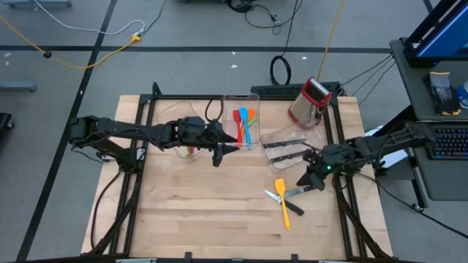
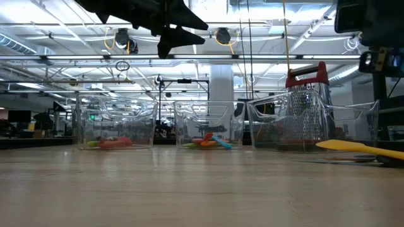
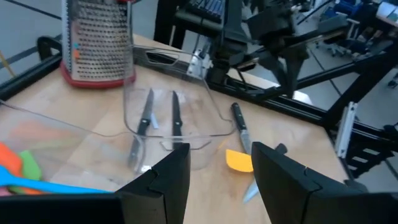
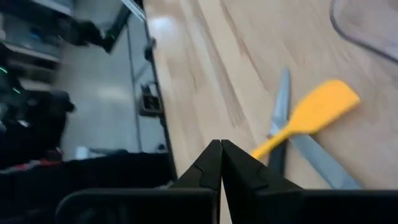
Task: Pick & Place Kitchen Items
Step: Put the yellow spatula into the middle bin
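We judge the step in hand to be a pickup of the loose utensils on the right of the table: the yellow spatula [image 1: 281, 201] lies crossed over a black-handled knife [image 1: 295, 193], touching it. To do this well, our right gripper [image 1: 313, 180] needs to part its fingers before it descends, settle on one handle only, and lift it clear so the other piece is not dragged along. At present that gripper hangs above the table just right of the pair, fingers pressed fully together and holding nothing.

Our left gripper [image 1: 219, 151] hovers high near the middle, just left of the clear bin [image 1: 251, 97] holding the sorted spatulas [image 1: 243, 121]; its fingers [image 3: 163, 180] stand partly apart with nothing between them. Two more knives [image 1: 284, 150] already lie in the right-hand bin [image 1: 319, 132], beside the grater [image 1: 310, 102].
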